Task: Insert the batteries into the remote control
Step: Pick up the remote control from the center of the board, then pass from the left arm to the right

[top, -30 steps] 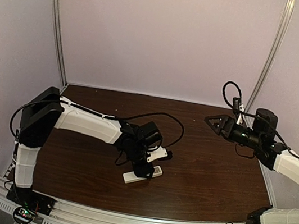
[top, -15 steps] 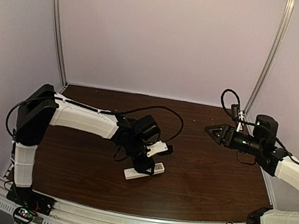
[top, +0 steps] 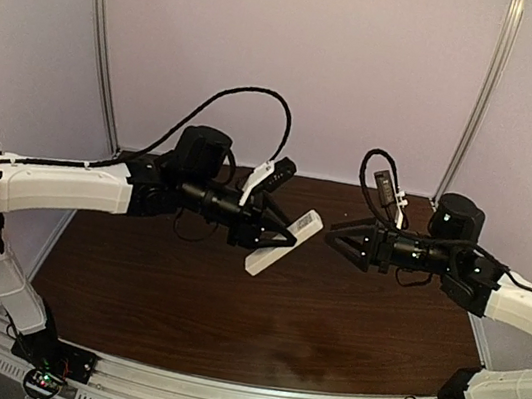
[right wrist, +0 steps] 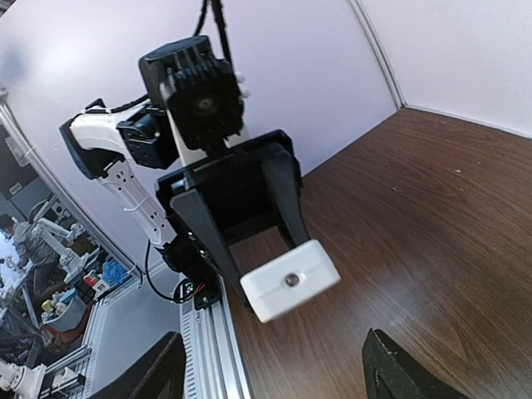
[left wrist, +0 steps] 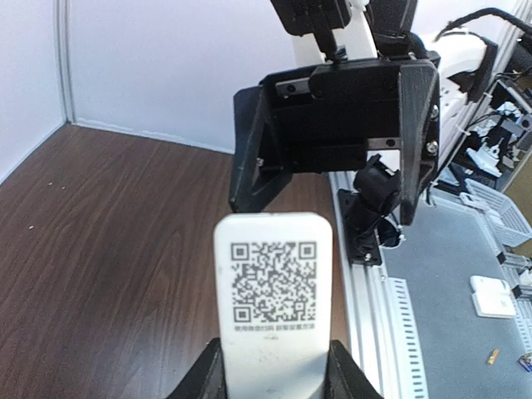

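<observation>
Remote (top: 291,236) is gripped by the left gripper (top: 266,236), jaws partly closed around its middle. It is held tilted in the air above the table (top: 229,305), QR-code label (left wrist: 273,283) side shown to the left wrist view. Right gripper (top: 338,239) is spread wide with nothing held, pointed at the remote's end, near but apart.

White arms (top: 66,183), looping black cables (top: 263,91), black right pincer (top: 332,239)
</observation>
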`<act>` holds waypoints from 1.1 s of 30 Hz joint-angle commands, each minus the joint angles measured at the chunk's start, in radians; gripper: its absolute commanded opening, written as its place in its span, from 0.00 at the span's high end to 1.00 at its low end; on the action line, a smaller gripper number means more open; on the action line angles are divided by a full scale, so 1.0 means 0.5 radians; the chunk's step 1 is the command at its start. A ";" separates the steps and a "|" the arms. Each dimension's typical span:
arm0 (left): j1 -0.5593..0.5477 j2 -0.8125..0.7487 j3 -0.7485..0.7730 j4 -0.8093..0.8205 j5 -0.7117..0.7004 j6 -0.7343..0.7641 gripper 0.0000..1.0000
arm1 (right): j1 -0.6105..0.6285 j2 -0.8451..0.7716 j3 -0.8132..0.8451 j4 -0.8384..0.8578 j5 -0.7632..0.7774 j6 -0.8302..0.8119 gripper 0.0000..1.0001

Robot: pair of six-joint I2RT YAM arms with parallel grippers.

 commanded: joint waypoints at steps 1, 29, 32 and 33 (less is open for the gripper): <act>-0.004 -0.085 -0.088 0.422 0.331 -0.145 0.95 | 0.147 0.052 0.142 0.091 -0.013 -0.144 0.27; 0.071 -0.201 -0.372 0.847 0.420 -0.441 0.55 | 0.368 0.248 0.456 0.041 -0.030 -0.167 0.94; 0.163 -0.298 -0.463 0.769 0.319 -0.448 0.27 | 0.364 0.268 0.576 -0.313 0.111 -0.261 0.96; 0.193 -0.347 -0.500 0.733 0.267 -0.440 0.18 | 0.364 0.290 0.627 -0.453 0.175 -0.292 0.96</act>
